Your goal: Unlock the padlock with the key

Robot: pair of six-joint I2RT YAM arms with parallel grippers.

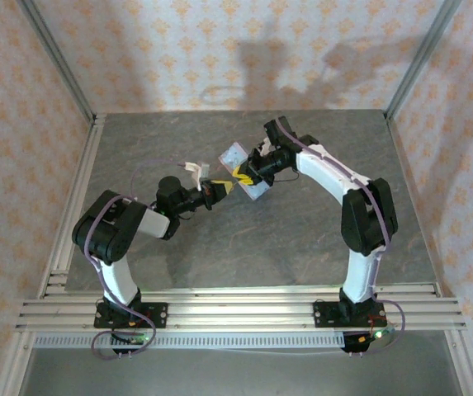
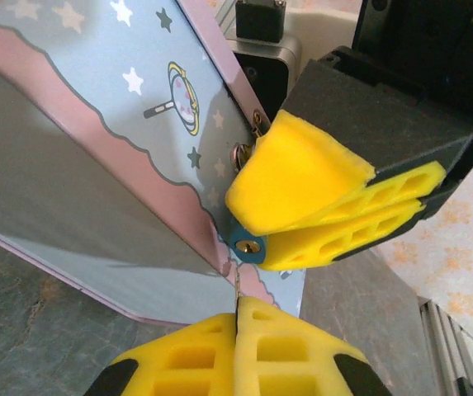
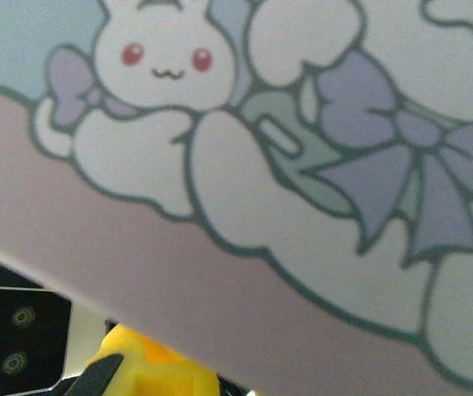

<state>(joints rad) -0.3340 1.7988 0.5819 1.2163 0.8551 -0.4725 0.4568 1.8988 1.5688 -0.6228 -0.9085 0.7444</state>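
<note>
Yellow foam is crowding the left wrist view, which is giving us the close detail. The left claw (image 2: 237, 312) is pressing its two pads flat together on the key (image 2: 238, 285), a thin pale shaft standing up from the seam between them. The key's tip is meeting the lower edge of the padlock (image 2: 243, 244), a small teal body with a brassy round spot, and we cannot tell whether the key is seated in it. The right claw (image 2: 248, 224) is sitting at the upper right, squeezing the padlock between its pad tips so that just the lock's lower end is peeking out. Small metal fittings are showing just above, on the edge of the tin (image 2: 96, 157), a pastel blue and pink box with stars that is tilting over the grey bench (image 2: 21, 330). From the right wrist we are getting something different: the tin's printed face very close, with a white rabbit and lilac bows, and a bit of yellow pad at the bottom edge. From above we are seeing both arms meeting mid-bench with the tin tilted between them, the lock and key too small to make out. The tin is looking closed, and we cannot see what it is holding.
</note>
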